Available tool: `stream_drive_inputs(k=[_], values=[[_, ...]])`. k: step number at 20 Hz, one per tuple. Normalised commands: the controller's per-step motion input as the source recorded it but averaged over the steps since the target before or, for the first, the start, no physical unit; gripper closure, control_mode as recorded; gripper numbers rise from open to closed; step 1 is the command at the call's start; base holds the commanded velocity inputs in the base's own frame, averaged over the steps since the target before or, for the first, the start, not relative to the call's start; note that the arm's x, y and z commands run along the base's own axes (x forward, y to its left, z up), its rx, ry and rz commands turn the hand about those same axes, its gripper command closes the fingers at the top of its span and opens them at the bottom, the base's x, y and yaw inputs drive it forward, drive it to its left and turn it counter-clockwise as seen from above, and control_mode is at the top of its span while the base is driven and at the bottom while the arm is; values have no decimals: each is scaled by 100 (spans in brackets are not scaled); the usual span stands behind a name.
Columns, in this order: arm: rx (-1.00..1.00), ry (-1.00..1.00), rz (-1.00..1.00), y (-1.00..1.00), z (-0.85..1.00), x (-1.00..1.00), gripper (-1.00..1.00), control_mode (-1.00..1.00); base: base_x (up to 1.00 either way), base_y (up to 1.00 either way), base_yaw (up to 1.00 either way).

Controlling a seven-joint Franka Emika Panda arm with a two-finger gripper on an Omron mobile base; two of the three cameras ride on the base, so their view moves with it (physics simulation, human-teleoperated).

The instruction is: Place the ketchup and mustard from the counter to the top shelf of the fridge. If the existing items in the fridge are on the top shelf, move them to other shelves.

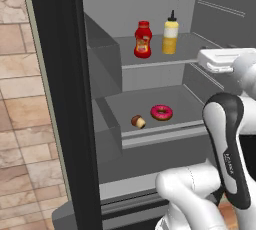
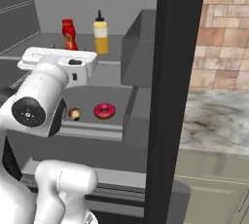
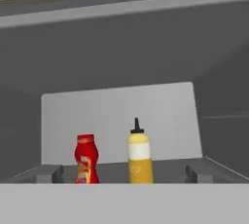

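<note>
The fridge [image 1: 60, 99] is seen open, with two shelves occupied. On the top shelf [image 1: 185, 54] the ketchup [image 1: 143, 39] and the mustard [image 1: 170, 33] are stood upright, just beside each other, the ketchup nearer the fridge's hinged side wall. On the lower shelf [image 1: 170, 124] the pink donut [image 1: 161, 112] and the small brown cupcake [image 1: 138, 121] are laid near each other. The gripper [image 3: 124, 173] is held released, jaws spread wide, in front of the top shelf, with nothing grasped.

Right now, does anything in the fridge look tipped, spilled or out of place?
The cupcake looks tipped on its side. The ketchup and mustard stand upright side by side on the top shelf; the donut and cupcake sit on the lower shelf.
</note>
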Motion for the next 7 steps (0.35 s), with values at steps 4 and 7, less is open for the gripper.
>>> stream_drive_inputs(k=[4, 7], values=[[0, -20, 0, 1, 28, -100, -100, -100, 0, 0, 0], [0, -9, 0, 14, 79, -100, -100, -100, 0, 0, 0]])
